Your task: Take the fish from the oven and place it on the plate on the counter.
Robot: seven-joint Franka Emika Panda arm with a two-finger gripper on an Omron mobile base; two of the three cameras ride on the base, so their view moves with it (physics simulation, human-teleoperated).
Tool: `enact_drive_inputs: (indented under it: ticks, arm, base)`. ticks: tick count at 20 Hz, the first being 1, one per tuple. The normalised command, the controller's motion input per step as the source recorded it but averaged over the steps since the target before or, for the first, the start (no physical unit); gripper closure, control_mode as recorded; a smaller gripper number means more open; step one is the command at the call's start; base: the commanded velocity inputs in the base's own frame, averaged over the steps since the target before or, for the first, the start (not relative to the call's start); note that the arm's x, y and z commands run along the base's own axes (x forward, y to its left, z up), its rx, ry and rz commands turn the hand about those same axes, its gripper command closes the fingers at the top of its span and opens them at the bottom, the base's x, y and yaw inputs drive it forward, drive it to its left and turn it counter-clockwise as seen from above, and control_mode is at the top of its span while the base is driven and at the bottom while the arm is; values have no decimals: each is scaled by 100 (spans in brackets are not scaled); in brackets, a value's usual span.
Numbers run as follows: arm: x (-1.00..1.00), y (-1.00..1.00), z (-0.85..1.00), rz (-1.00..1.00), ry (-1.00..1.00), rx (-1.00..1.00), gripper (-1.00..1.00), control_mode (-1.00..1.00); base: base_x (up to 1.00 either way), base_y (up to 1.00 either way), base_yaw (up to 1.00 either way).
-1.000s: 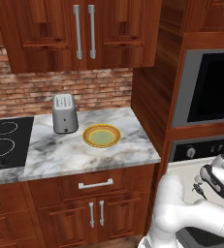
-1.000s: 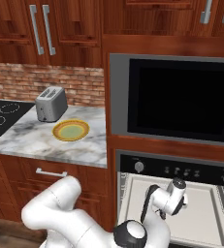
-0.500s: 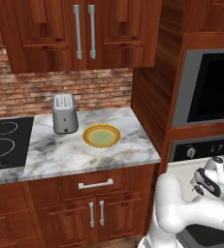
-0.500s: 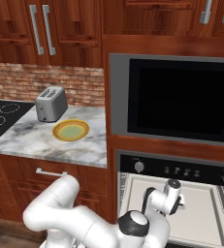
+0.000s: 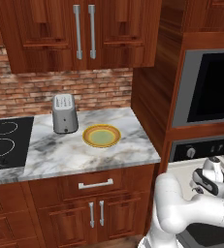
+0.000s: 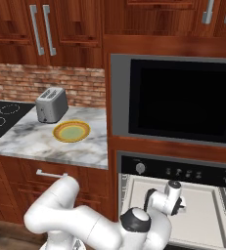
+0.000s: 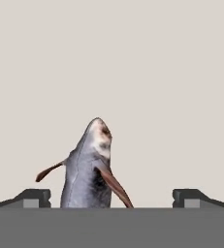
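Note:
The fish (image 7: pixel 90 169) is small and grey-silver with reddish-brown fins. It lies on a pale flat surface, pointing away from the hand, between the two finger tips (image 7: pixel 34 196). My gripper (image 7: pixel 112 197) is open, with its jaws wide on either side of the fish and not touching it. In the right base view the hand (image 6: pixel 171 196) hangs low over the pale surface (image 6: pixel 202 215) in the open oven (image 6: pixel 183 171). The plate (image 6: pixel 71 131), yellow-orange rimmed with a green centre, sits empty on the marble counter (image 6: pixel 31 140) to the left.
A steel toaster (image 5: pixel 64 113) stands just behind and left of the plate (image 5: pixel 102 135). A black cooktop (image 5: pixel 7 143) occupies the counter's left end. A grey-framed black glass unit (image 6: pixel 183 100) sits above the oven, with wooden cabinets overhead and below the counter.
The hand has shifted only slightly over the oven's pale surface. The jaws have stayed wide open, and the plate and toaster have not moved.

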Motion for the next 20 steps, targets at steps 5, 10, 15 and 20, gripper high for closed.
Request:
enact_drive_inputs:
  ticks: [5,10,15,20]
  arm:
    - [0,0,-28,3,0,12,-100,-100]
    - [7,0,-24,3,0,12,-100,-100]
    - [6,0,-41,2,0,10,-100,-100]
    - [14,0,-40,1,0,9,-100,-100]
  base:
    - [0,0,0]
    - [0,0,0]
    - [0,0,0]
    - [0,0,0]
